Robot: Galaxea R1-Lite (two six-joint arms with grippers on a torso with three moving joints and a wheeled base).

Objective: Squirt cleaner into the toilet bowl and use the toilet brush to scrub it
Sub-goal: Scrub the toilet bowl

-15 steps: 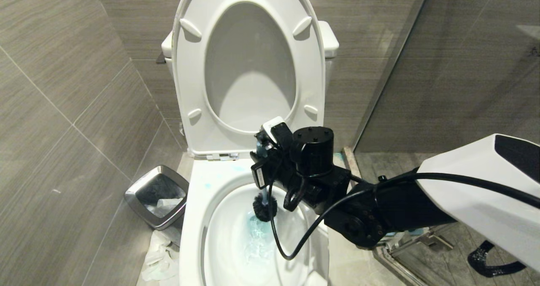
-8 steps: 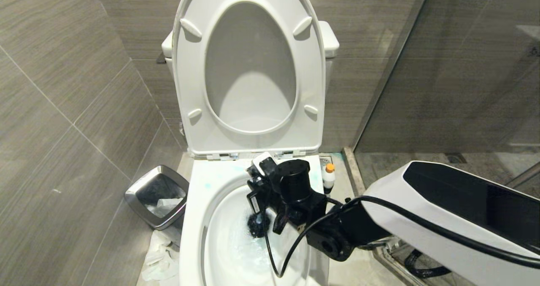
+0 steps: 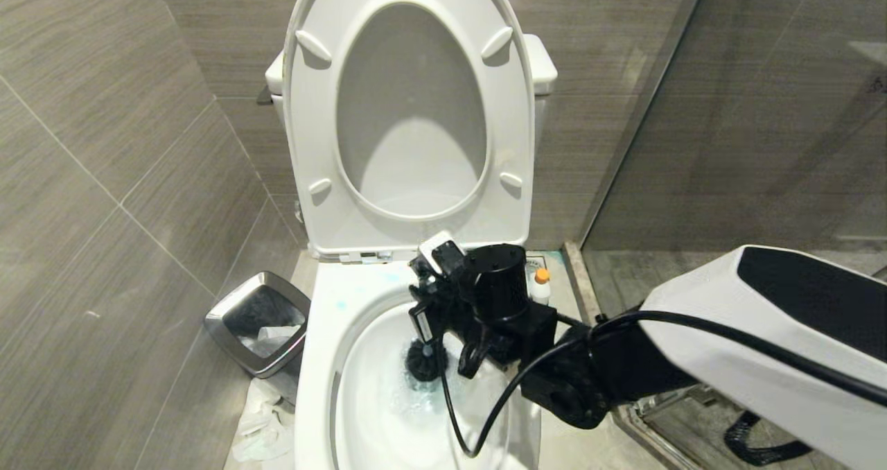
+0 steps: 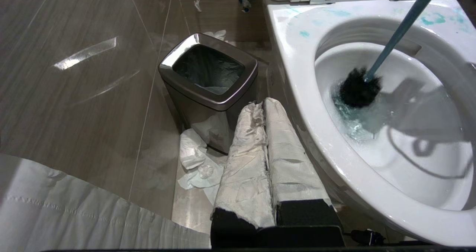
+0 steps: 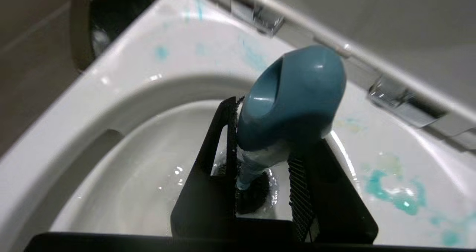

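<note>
The toilet bowl (image 3: 326,359) stands with seat and lid raised, and blue cleaner streaks mark its rim (image 5: 390,192). My right gripper (image 3: 428,303) hangs over the back of the bowl, shut on the toilet brush (image 5: 293,96) just below its curved blue-grey end. The black bristle head (image 3: 423,360) sits in the foamy blue water (image 4: 359,90) in the middle of the bowl, toward the back. The cleaner (image 3: 541,286), a white bottle with an orange cap, stands on the floor right of the toilet. My left gripper (image 4: 263,105), fingers wrapped in white, is shut and parked low beside the bowl's left side.
A square steel bin (image 3: 258,321) stands on the floor left of the toilet, with crumpled tissue (image 3: 263,428) in front of it. Tiled wall closes the left side. A glass shower partition (image 3: 644,109) and its metal threshold run along the right.
My right arm sank lower over the bowl and pushed the brush head down and to the left, then rose slightly. The cleaner bottle came into sight behind the arm.
</note>
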